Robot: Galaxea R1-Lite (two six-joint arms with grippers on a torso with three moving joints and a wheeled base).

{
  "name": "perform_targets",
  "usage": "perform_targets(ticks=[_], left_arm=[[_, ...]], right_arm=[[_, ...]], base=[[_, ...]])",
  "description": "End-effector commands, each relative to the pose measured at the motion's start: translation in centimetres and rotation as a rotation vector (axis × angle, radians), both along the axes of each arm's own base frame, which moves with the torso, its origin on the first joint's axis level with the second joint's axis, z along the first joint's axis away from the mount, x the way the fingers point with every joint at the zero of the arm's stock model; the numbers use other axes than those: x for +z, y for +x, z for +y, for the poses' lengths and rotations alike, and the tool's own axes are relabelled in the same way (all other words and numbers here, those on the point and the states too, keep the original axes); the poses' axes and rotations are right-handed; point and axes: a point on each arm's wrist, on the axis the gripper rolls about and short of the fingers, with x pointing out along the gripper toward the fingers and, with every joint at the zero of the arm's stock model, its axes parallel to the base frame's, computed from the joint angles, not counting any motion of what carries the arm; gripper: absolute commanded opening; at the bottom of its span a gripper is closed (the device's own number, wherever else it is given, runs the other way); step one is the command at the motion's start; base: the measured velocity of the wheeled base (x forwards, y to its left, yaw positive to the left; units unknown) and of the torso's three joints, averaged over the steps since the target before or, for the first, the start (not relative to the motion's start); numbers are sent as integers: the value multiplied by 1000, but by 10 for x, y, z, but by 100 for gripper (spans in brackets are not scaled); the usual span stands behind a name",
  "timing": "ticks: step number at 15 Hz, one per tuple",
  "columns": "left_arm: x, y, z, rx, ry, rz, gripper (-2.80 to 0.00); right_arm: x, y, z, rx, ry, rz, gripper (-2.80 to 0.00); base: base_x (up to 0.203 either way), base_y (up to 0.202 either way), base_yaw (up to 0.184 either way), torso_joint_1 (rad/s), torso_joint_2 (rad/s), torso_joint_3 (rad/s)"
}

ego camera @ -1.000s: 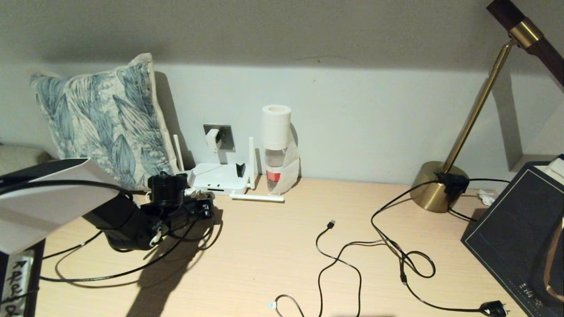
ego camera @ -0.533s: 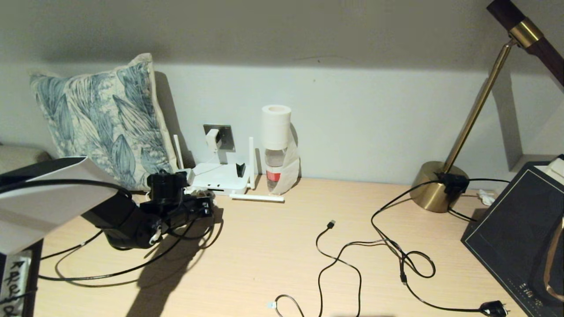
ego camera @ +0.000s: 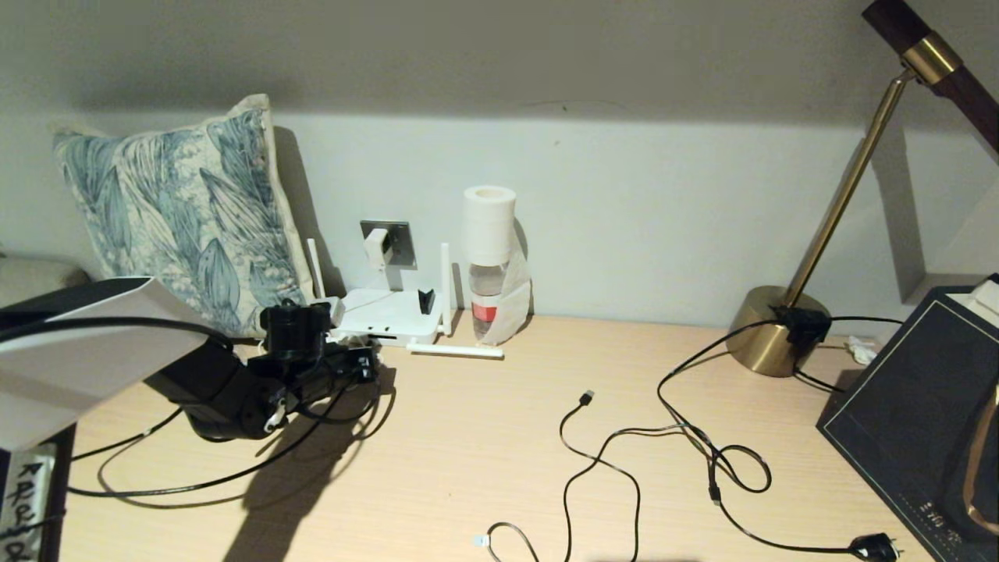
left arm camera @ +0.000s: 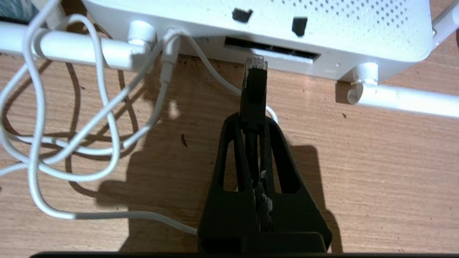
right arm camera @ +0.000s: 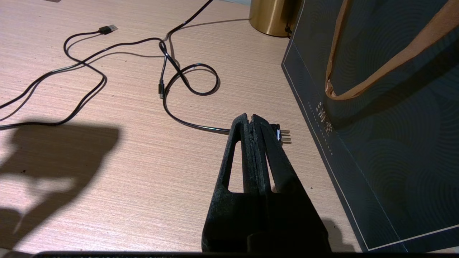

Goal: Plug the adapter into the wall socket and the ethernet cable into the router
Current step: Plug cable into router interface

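Head view: the adapter [ego camera: 377, 247] sits in the wall socket [ego camera: 388, 243]; the left gripper [ego camera: 367, 364] reaches low toward the router [ego camera: 388, 317].

Left wrist view: pincer closed on the ethernet cable [left arm camera: 254, 87], clip level with the port slot (not yet seated), apparently for straight insertion.

Right wrist view: the right gripper [right arm camera: 252, 120] is pressed closed, empty, above the table [right arm camera: 107, 150].

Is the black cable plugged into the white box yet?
Not yet. The left pincer holds the cable with its clear tip just outside the box's slot.
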Motion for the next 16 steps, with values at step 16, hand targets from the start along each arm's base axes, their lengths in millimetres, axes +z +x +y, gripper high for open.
perform_targets(ticks=[16], left_arm=[[-1,6,11,25,-3,-9,-280]], right_arm=[[0,0,0,1,-1,3,-280]], base=[[0,0,0,0,0,0]])
